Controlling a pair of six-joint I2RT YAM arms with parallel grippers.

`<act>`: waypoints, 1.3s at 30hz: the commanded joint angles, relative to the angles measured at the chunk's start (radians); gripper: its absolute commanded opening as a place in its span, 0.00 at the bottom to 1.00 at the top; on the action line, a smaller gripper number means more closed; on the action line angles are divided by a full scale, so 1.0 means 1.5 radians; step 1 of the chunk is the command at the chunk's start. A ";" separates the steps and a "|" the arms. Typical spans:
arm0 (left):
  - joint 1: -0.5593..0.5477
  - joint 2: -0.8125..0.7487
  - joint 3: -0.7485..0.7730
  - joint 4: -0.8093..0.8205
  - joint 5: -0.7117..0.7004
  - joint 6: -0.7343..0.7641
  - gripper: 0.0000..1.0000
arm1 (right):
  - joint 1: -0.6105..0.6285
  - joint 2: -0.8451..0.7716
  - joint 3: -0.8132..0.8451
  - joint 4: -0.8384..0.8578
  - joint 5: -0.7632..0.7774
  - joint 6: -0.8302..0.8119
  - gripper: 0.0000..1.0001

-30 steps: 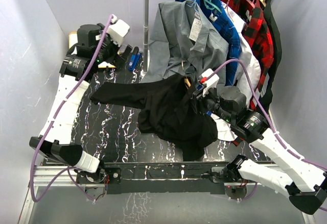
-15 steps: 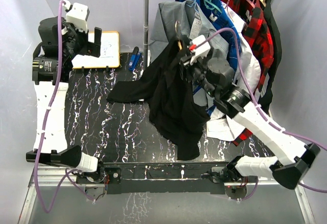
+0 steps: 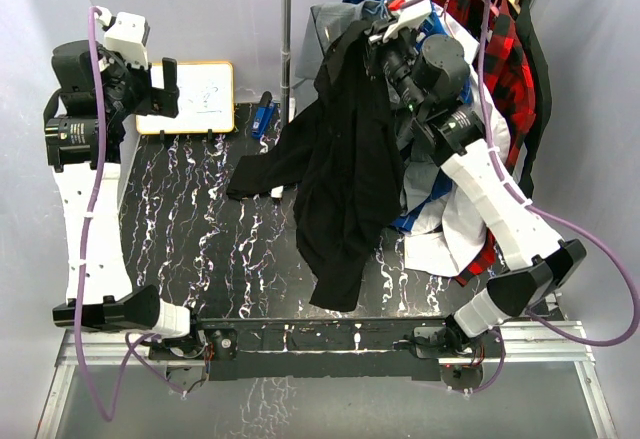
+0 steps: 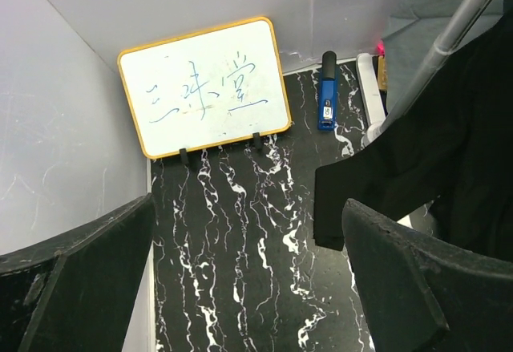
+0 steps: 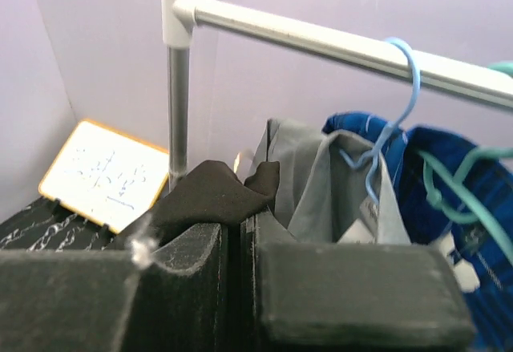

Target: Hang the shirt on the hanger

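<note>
While pinched shut on a small fold of black shirt [image 3: 345, 159], R gripper [image 5: 239, 228] up by rail [image 5: 321, 39]; garment hung from it, tail low over table [image 3: 220, 259]. L gripper [image 4: 248, 208]: jaws wide apart, empty, near whiteboard [image 4: 204, 87]; hanger: not seen, poss. inside fabric. Risks: thin pinch slipping under fabric wt; sleeve snagging grey shirt [image 5: 321, 192]; load dropping w/o 2nd hold.

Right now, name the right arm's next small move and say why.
Probably lift a little higher toward the rail: the right fingers are shut on the black shirt, which hangs just below it, left of the grey shirt.
</note>
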 commanded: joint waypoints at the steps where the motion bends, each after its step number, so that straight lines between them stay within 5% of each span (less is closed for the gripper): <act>1: 0.028 -0.012 0.001 -0.003 0.052 -0.031 0.98 | -0.012 0.030 0.095 0.069 -0.053 0.002 0.00; 5: 0.050 -0.015 -0.008 0.002 0.085 -0.044 0.98 | -0.013 0.031 0.098 0.056 -0.060 0.022 0.00; 11: 0.075 -0.026 -0.057 0.013 0.147 -0.059 0.98 | -0.011 -0.131 -0.191 0.074 -0.096 0.106 0.00; 18: 0.077 -0.026 -0.158 -0.006 0.550 -0.043 0.98 | -0.009 -0.243 -0.428 0.079 -0.052 0.121 0.00; 21: 0.075 -0.026 -0.254 0.091 0.693 -0.115 0.98 | -0.009 -0.254 -0.468 0.072 -0.055 0.126 0.00; 23: 0.051 -0.040 -0.321 0.177 0.671 -0.138 0.98 | -0.010 -0.262 -0.497 0.072 -0.057 0.127 0.00; 29: -0.126 0.072 -0.346 -0.047 0.538 0.131 0.97 | -0.009 -0.274 -0.557 0.081 -0.046 0.124 0.00; 36: -0.268 -0.050 -0.602 0.077 0.352 0.363 0.92 | -0.010 -0.275 -0.580 0.081 -0.059 0.124 0.00; 39: -0.281 -0.042 -0.625 0.103 0.336 0.446 0.78 | -0.010 -0.279 -0.587 0.082 -0.063 0.129 0.00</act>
